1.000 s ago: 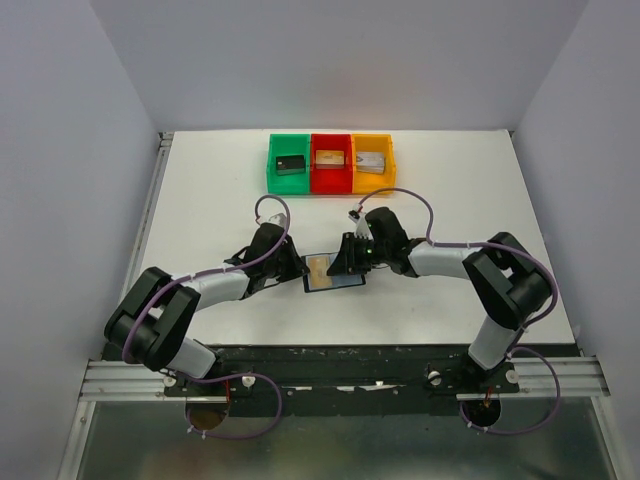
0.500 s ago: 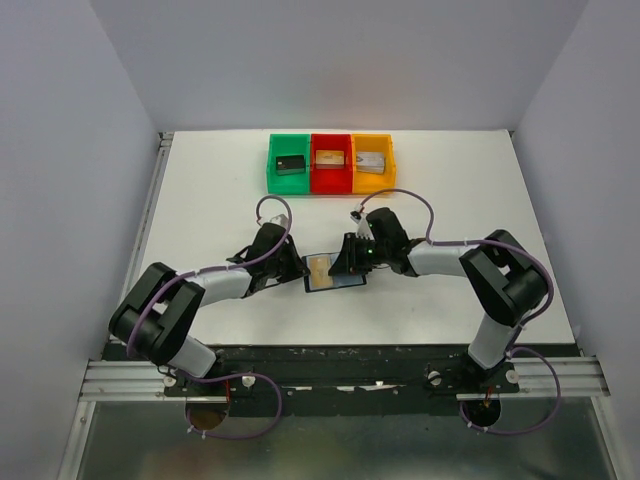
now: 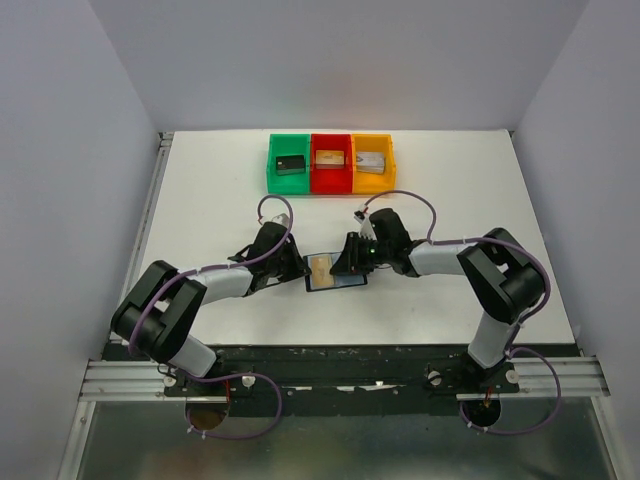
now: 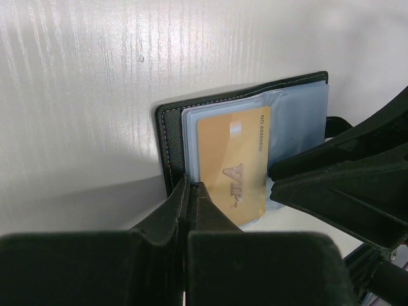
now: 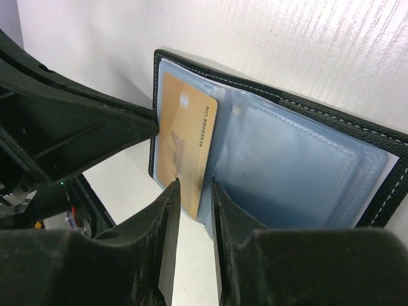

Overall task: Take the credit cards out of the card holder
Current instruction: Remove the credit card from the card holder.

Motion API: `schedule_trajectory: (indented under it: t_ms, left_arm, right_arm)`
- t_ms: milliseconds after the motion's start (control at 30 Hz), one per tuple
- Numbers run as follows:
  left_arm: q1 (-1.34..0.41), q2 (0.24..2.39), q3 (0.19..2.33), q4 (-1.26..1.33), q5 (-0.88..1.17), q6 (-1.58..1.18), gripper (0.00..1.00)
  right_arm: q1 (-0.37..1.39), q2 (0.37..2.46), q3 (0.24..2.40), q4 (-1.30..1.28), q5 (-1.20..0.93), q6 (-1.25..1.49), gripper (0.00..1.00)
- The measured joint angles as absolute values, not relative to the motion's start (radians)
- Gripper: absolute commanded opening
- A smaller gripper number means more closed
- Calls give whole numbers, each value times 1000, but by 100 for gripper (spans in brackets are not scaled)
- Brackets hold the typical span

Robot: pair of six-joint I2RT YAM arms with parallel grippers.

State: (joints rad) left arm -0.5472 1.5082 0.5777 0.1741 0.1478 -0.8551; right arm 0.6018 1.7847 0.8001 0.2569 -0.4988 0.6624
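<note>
The small flat black bifold card holder (image 3: 338, 279) with bluish-grey glossy inner pockets lies open and flat on the white surface (image 3: 200, 200). It is at the middle, nearer the arm bases than the far edge, between the two hands. One thin tan-gold credit card (image 4: 233, 166), marked VIP, sits in a clear pocket of the left half. The left hand (image 4: 190, 185) is clenched, its fingers pressed together, with the tips on the stitched black border at the left edge of the card holder. Whether they pinch the cover or only press on it cannot be told. The right hand (image 5: 194, 194), positioned over the right half, is released: its fingers stand a narrow gap apart. That gap lines up with the corner of the tan-gold credit card nearest the fold, and no clamping is visible. Well apart, at the far side of the surface, a green plastic bin (image 3: 289, 184), a red plastic bin (image 3: 331, 185) and an orange plastic bin (image 3: 373, 185) stand touching in a row, left to right. They hold a black, a tan and a grey blocky item respectively.
</note>
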Motion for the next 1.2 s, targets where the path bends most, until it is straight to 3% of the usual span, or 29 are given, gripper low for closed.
schedule_trajectory:
  t_ms: [1200]
  left_arm:
    - [-552,1520,587,175,147,-853,0]
  right_arm:
    - [576,1842,760,418,-582,752,34]
